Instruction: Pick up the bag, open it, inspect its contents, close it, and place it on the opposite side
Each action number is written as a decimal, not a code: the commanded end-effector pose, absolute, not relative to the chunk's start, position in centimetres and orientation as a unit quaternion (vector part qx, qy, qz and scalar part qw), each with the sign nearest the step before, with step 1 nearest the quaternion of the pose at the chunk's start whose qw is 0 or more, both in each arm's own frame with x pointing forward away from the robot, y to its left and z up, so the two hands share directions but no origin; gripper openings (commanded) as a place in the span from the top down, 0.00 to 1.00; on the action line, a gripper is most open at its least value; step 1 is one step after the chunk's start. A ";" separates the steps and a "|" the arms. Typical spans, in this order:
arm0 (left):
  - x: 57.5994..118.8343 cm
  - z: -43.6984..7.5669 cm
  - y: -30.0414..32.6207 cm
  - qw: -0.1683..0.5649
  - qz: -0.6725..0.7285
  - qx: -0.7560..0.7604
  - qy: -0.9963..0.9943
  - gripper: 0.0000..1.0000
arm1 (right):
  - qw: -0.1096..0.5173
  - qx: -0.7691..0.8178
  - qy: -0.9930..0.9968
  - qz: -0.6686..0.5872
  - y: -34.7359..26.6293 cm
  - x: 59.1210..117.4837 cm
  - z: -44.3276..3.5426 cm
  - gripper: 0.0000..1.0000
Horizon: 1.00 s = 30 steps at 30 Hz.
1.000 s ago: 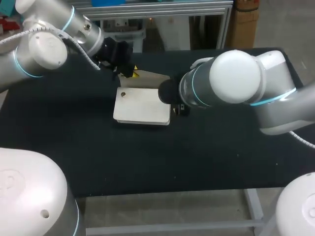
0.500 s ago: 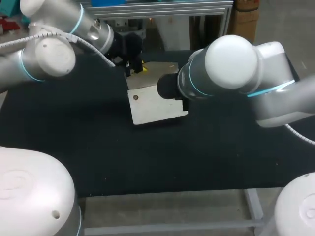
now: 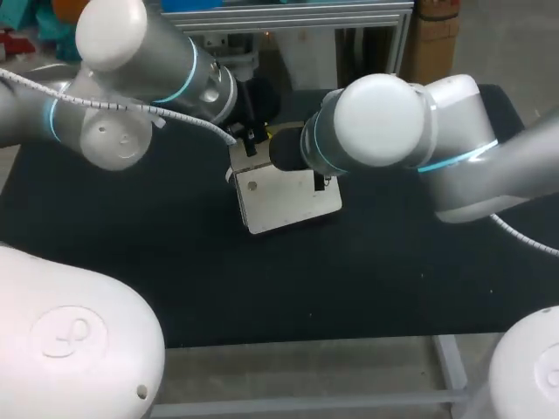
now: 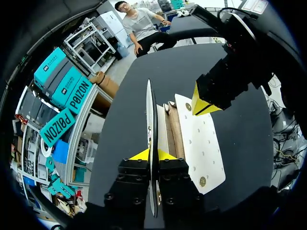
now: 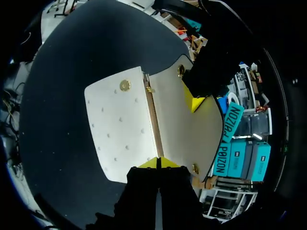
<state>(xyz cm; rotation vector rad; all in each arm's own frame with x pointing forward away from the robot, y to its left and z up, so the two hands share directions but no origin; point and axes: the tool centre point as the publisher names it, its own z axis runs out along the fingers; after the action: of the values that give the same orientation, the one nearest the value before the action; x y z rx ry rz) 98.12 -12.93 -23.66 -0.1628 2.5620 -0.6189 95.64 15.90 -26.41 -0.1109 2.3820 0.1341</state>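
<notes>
A white bag (image 3: pixel 284 201) with a gold snap (image 3: pixel 253 185) sits near the middle of the black table. Its flap (image 4: pixel 151 115) stands up, edge-on, and my left gripper (image 4: pixel 152 154) is shut on that thin flap. In the head view the left gripper (image 3: pixel 251 144) is at the bag's back left corner. In the right wrist view the bag's front panel (image 5: pixel 120 129) and the open flap (image 5: pixel 177 110) spread apart along a brown seam. My right gripper (image 5: pixel 158 162) is shut on the bag's edge at that seam. The right gripper (image 3: pixel 321 181) is partly hidden under its own arm.
The black table (image 3: pixel 131 227) carries nothing but the bag. My two arms meet over the bag, and the left gripper's yellow tip (image 5: pixel 194 103) sits close ahead of the right gripper. The table's front edge (image 3: pixel 288 342) runs below.
The bag has shifted right and turned, with its flap raised. My left arm followed it to the right. The right gripper went from open to shut on the bag's edge.
</notes>
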 end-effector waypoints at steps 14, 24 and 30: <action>98.9 -23.8 -11.4 0.221 -0.253 -0.018 0.942 1.00 | 0.370 -0.052 0.923 0.090 14.7 96.7 -26.8 1.00; 98.1 -23.0 -11.6 0.209 -0.262 0.013 0.942 1.00 | 0.373 -0.074 0.917 0.118 15.3 97.4 -26.5 1.00; 98.3 -23.1 -11.9 0.203 -0.266 0.015 0.942 1.00 | 0.377 -0.085 0.914 0.122 16.0 97.2 -26.2 1.00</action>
<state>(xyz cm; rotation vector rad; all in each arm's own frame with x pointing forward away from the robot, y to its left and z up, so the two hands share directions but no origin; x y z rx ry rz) 98.04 -11.81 -23.13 0.0416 2.6270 -0.7385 97.26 15.94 -25.99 -0.2168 2.3417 0.3122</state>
